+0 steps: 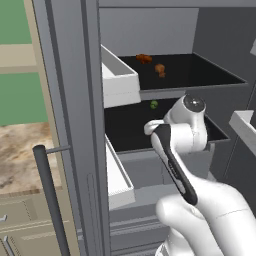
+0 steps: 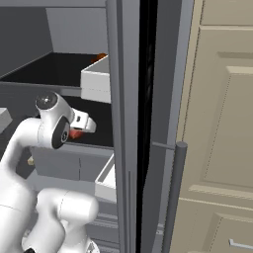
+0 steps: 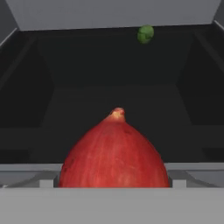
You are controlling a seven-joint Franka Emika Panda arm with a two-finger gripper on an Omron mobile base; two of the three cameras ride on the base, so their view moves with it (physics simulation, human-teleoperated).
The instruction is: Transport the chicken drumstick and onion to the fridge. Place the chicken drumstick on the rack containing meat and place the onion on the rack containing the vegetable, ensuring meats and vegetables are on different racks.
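Flat, even rendered light with no visible source — surfaces read clearly but cast almost no shadows. The fridge [image 1: 220, 30] interior is dim, its black shelves nearly swallowing detail, while the white arm and beige cabinets [image 2: 222, 123] look bright without glare. The onion [image 3: 114, 153] carries a soft sheen at close range and slightly fuzzy edges. All three pictures are coarse and mildly blurred — no edge distortion shows.

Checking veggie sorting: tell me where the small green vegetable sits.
The vegetable sits at the back of the lower black shelf, beyond the onion in the hand view.
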